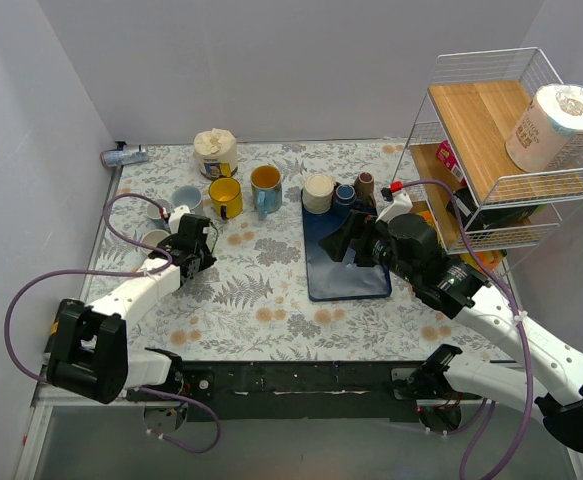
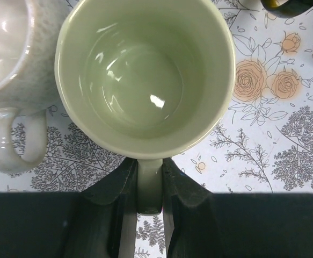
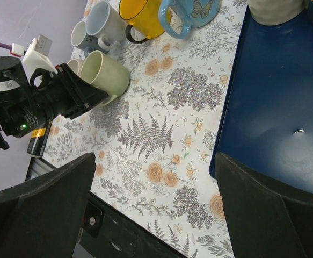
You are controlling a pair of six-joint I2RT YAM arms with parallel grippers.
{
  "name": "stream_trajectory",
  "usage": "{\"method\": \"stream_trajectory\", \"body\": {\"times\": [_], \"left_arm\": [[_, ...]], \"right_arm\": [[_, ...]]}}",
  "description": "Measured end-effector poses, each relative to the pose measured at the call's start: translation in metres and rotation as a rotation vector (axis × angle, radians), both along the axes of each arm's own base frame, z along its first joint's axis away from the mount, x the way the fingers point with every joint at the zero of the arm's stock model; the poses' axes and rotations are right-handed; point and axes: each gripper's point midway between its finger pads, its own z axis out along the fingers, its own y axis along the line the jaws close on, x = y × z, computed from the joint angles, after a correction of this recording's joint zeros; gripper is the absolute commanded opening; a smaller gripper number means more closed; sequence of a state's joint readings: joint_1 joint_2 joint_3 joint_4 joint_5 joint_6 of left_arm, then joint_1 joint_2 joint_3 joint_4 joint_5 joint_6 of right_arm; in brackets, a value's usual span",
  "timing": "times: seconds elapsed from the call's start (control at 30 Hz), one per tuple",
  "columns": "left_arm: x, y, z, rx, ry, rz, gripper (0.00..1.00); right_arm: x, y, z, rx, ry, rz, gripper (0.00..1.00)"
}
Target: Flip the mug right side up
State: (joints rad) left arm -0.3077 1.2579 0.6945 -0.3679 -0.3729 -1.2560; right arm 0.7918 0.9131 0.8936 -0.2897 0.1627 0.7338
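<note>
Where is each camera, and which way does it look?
Top: above and behind the arms, looking down on the table; left arm and right arm show.
Left wrist: on the left arm, looking into the mug; left tool pinches its handle.
Right wrist: on the right arm, looking across the table at the mug; open right tool frames the bottom.
Shared: both wrist views show the mug.
</note>
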Motion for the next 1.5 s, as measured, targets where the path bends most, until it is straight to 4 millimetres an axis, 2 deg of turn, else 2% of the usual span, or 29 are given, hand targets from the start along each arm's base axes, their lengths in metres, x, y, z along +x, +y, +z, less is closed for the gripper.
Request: {"method": "stream_trajectory", "body": {"times": [0.13,0.3,0.47,0.53,0.57,0.67,0.8,0.97,1.23,1.4,1.5], "left_arm": [[0.001,-0.003,-0.01,-0.005,0.025,-0.009,0.3],[0.001,-0.008,-0.01,-0.028,0.028,-0.018,0.4],[0.002,-0.01,-0.009,-0.041,0.023,-0.024,0.58],[0.002,-0.011,-0.007,-0.046,0.019,-0.026,0.62],[0.002,-0.011,-0.006,-0.051,0.015,-0.025,0.69],[0.002,-0.012,0.001,-0.062,-0.004,-0.023,0.71],[-0.002,-0.011,0.012,-0.073,-0.027,-0.019,0.83],[-0.001,-0.012,0.042,-0.1,-0.084,-0.014,0.88],[0.008,-0.026,0.129,-0.186,-0.256,-0.073,0.97],[0.004,-0.033,0.174,-0.233,-0.336,-0.124,0.98],[0.0,-0.04,0.187,-0.261,-0.353,-0.165,0.98]], "right_arm": [[0.001,-0.001,0.0,-0.003,-0.003,-0.008,0.99],[0.004,-0.003,0.0,-0.008,-0.008,-0.021,0.99],[0.005,-0.004,-0.001,-0.011,-0.008,-0.025,0.99],[0.006,-0.004,-0.002,-0.015,-0.006,-0.027,0.99],[0.006,-0.004,-0.003,-0.018,-0.004,-0.028,0.99],[0.009,-0.004,-0.005,-0.028,0.004,-0.035,0.99],[0.014,-0.003,-0.004,-0.035,0.008,-0.042,0.99],[0.024,-0.004,-0.003,-0.087,-0.023,-0.044,0.99],[0.065,-0.011,0.0,-0.337,-0.197,-0.051,0.98],[0.119,-0.002,0.004,-0.606,-0.31,0.007,0.98],[0.151,-0.001,-0.015,-0.795,-0.326,0.108,0.98]]}}
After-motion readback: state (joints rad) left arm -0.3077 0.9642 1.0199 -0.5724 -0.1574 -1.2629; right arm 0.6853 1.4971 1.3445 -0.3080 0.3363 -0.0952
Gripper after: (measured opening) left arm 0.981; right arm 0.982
